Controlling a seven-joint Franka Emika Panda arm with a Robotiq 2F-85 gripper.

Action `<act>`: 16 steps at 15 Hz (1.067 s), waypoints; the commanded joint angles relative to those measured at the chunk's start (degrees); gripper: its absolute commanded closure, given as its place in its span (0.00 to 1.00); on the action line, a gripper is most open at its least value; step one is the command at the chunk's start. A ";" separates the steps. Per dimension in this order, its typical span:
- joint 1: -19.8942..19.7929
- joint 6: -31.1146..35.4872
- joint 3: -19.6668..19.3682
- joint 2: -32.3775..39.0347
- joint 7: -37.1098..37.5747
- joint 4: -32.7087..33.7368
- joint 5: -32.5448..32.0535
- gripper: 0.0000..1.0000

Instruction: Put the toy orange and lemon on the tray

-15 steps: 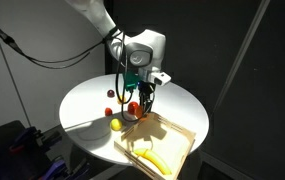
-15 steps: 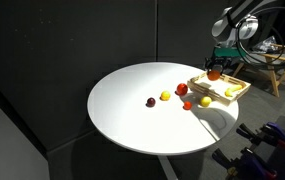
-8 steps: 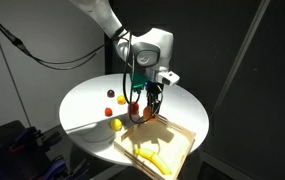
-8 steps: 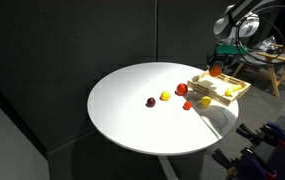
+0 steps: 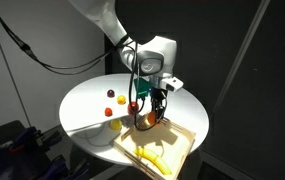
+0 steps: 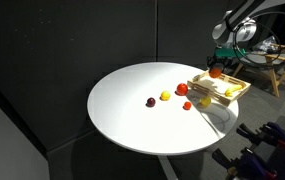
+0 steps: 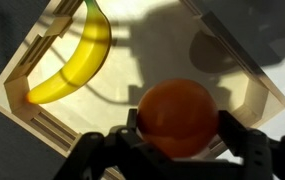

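On the left, the lemon [image 5: 115,124] sits on the table [image 5: 82,100]. In the middle, your gripper [image 7: 179,130] hugs the toy orange [image 7: 179,112] above the tray [image 7: 147,50]. Lower it, let go, then fetch the lemon.

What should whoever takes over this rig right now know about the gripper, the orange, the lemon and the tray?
Gripper: shut on the toy orange, held over the tray. The orange's shadow falls apart from it on the tray floor, so it seems not yet set down.
Lemon: on the table beside the tray, not on it.
A banana lies in the tray.
Done: orange grasped and over the tray.
Left: lower and release the orange, then fetch the lemon and place it on the tray.
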 commanded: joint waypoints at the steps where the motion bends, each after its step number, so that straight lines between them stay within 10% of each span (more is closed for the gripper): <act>1: -0.50 -0.38 -0.01 1.45 0.03 2.17 1.08 0.46; 2: -0.50 -0.47 -0.05 1.62 0.07 2.34 1.08 0.46; 4: -0.53 -0.68 -0.07 1.83 0.14 2.58 1.13 0.05; 16: -0.21 -2.73 -0.15 0.42 -0.14 2.19 0.51 0.00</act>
